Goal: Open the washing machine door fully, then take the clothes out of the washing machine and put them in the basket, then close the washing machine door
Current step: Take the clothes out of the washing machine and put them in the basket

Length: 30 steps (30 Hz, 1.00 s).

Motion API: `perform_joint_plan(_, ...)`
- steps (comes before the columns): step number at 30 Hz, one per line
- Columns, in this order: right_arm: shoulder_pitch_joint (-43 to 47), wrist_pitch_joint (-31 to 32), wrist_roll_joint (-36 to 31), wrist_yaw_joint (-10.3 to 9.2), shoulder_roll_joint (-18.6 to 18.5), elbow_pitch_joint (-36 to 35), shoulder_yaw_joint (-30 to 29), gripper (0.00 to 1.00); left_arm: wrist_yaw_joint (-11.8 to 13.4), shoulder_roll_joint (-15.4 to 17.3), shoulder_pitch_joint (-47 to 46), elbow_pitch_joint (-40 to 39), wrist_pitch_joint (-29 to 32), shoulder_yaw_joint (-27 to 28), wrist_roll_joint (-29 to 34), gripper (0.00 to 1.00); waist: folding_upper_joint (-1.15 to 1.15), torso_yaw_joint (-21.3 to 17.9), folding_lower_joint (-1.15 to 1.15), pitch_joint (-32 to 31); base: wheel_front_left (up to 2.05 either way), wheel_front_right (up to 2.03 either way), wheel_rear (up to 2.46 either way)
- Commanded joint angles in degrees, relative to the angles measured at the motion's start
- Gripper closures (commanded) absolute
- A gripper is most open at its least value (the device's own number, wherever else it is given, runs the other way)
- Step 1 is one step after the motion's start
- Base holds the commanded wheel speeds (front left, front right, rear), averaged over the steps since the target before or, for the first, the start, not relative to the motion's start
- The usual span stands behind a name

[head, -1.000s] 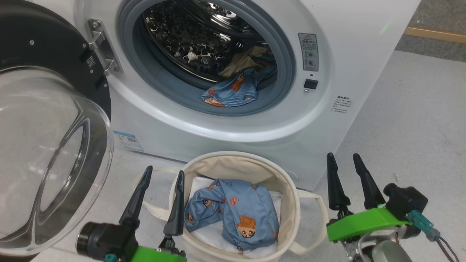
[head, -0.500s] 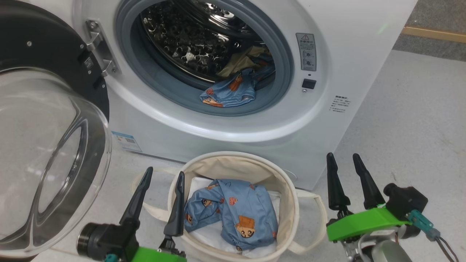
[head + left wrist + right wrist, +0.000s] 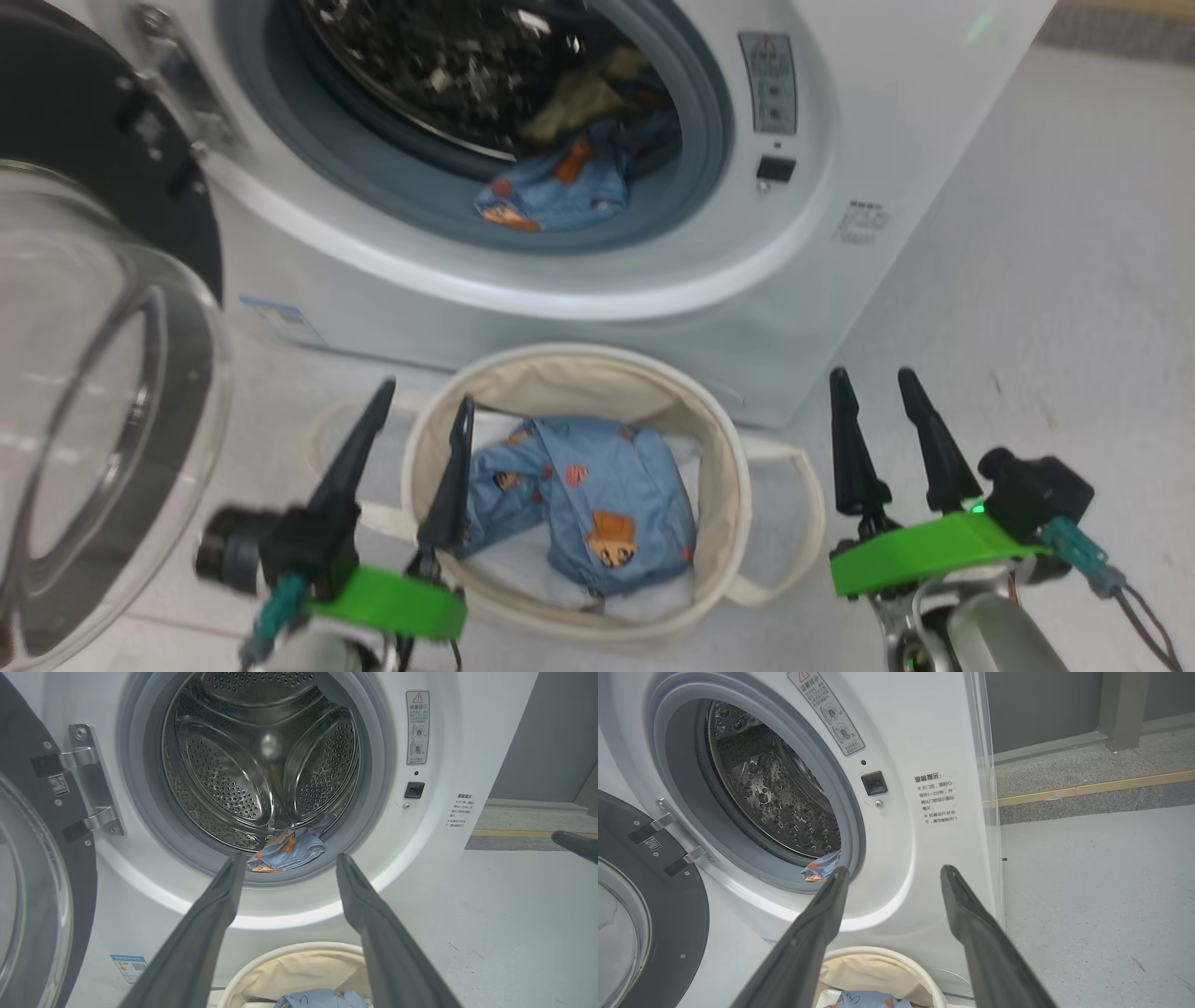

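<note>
The washing machine (image 3: 896,103) stands with its door (image 3: 84,373) swung wide open at the left, glass bowl towards me. Light blue printed clothes (image 3: 551,187) with a beige piece lie at the drum's front lip, also seen in the left wrist view (image 3: 287,851). Below the opening sits the cream basket (image 3: 579,369) holding another blue garment (image 3: 588,504) on a white sheet. My left gripper (image 3: 425,401) is open at the basket's left rim, holding nothing. My right gripper (image 3: 873,387) is open to the right of the basket, also with nothing in it.
Pale grey floor (image 3: 1055,308) spreads to the right of the machine. A yellow-edged strip (image 3: 1092,788) and a dark wall lie further back. The basket's loop handles (image 3: 794,504) stick out at both sides. The door hinge (image 3: 88,784) is at the opening's left.
The head camera has moved, shifting the whole picture up and left and blurring it. Both grippers stay open near the basket; the left one looks slightly higher in view.
</note>
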Motion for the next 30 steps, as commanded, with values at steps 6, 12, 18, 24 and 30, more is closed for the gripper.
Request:
perform_joint_plan(6,-4.3,-0.7,-0.8,0.02,0.3,-3.0,1.7,0.00,-2.2,3.0,-13.5,6.0,-0.1,1.1,0.3,0.00,0.00,-3.2,0.00,10.2,0.00,0.00,0.00)
perform_joint_plan(12,-7.5,-0.7,-0.2,0.02,0.3,-4.1,1.9,0.00,-3.4,5.7,-28.5,15.3,3.0,0.7,-1.7,0.00,0.00,-5.9,0.00,17.9,0.00,0.00,0.00)
perform_joint_plan(18,-9.8,-0.7,0.9,0.02,0.3,-4.3,2.9,0.00,-3.8,9.1,-41.8,24.5,7.2,0.6,-4.0,0.00,0.00,-8.9,0.00,22.7,0.00,0.00,0.00)
perform_joint_plan(24,-10.8,-0.7,2.0,0.02,0.3,-4.3,3.8,0.00,-4.0,11.3,-51.5,32.8,12.6,-2.3,-8.1,0.00,0.00,-11.1,0.00,24.6,0.00,0.00,0.00)
perform_joint_plan(30,-11.1,-0.7,2.6,0.02,0.3,-4.5,4.4,0.00,-4.0,13.4,-57.5,38.1,15.4,-5.6,-10.0,0.00,0.00,-12.1,0.00,25.6,0.00,0.00,0.00)
